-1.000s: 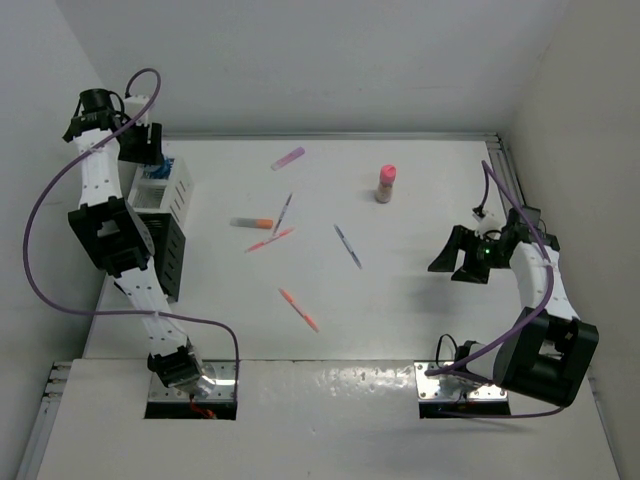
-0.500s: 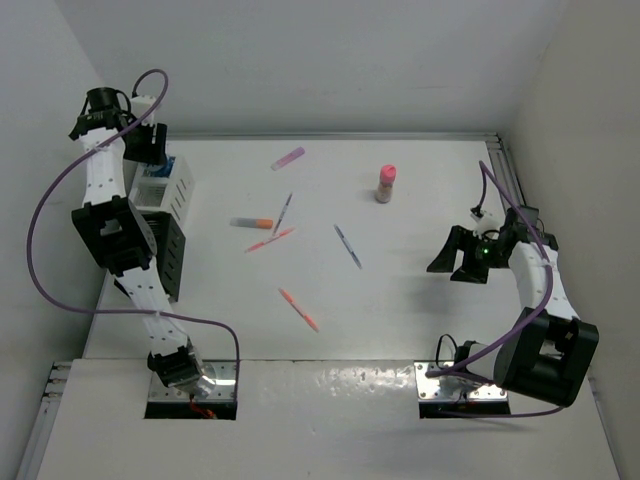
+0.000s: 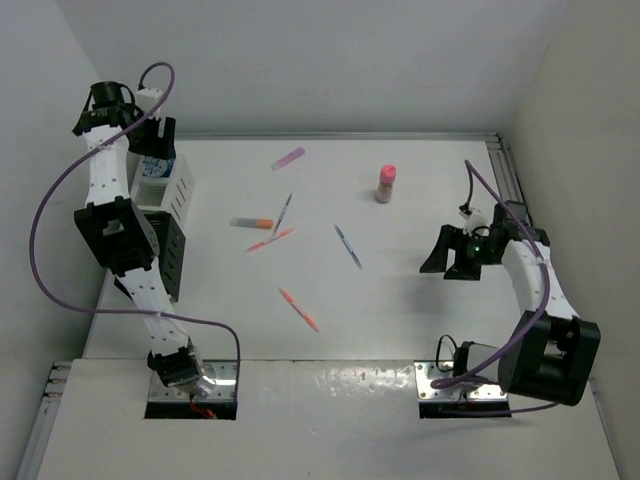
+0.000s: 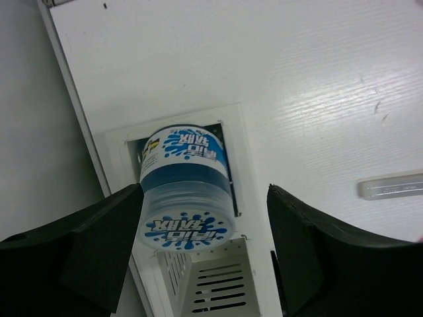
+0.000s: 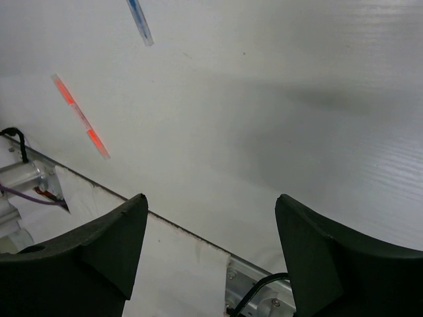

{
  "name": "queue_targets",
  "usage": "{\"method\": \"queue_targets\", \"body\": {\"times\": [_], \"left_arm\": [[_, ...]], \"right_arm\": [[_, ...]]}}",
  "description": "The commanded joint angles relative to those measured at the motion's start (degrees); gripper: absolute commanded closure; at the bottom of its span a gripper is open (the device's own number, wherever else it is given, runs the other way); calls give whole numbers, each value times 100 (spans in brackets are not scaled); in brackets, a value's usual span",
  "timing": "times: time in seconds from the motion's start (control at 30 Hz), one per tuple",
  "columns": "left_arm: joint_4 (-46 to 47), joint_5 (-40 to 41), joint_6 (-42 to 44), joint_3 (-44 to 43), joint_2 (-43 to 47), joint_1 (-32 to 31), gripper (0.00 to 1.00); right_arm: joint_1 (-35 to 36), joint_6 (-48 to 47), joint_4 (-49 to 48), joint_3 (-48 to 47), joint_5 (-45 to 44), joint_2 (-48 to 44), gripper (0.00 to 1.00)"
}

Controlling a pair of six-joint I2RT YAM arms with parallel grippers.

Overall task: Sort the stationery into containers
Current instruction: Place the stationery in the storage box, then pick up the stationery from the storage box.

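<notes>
My left gripper (image 3: 152,140) hangs open over the back end of the white organiser (image 3: 174,192). In the left wrist view a blue-and-white jar (image 4: 188,198) stands in a compartment of the white organiser (image 4: 218,285). It sits below my left gripper's (image 4: 203,198) fingers, with a gap on its right side. My right gripper (image 3: 449,265) is open and empty above the table at the right, as the right wrist view (image 5: 211,198) shows. The pink-capped bottle (image 3: 385,184) stands at the back.
The black organiser (image 3: 172,256) stands just in front of the white one. On the table lie a pink marker (image 3: 288,158), an orange-tipped marker (image 3: 251,222), a thin pen (image 3: 285,212), a pink pen (image 3: 270,240), a blue pen (image 3: 347,246) and an orange pen (image 3: 299,309).
My left gripper has moved up and back from the white organiser, leaving the jar in it. My right gripper has shifted a little to the left.
</notes>
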State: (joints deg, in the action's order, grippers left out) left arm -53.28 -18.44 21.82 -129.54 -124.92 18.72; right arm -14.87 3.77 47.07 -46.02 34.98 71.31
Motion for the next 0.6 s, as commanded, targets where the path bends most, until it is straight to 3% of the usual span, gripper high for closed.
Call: {"method": "queue_targets", "body": {"times": [0.0,0.17,0.3,0.47,0.57], "left_arm": [[194,-309,164,-90,609,-79,18],[572,-468,51,130,864,-53,17],[547,268,-161,139,847,-44,19],[993,174,-240,1280,1241,298,18],[1135,-387,-512,1729,1295,588,17]], "right_arm": [[230,159,-136,-250,-53,-64,23],[450,150,-172,-206,-272,-187,23],[573,115,-216,-135,-413,-275,23],[644,106,-207,-109,-466,-302,23],[687,124,-233,-74,-466,-267,23]]}}
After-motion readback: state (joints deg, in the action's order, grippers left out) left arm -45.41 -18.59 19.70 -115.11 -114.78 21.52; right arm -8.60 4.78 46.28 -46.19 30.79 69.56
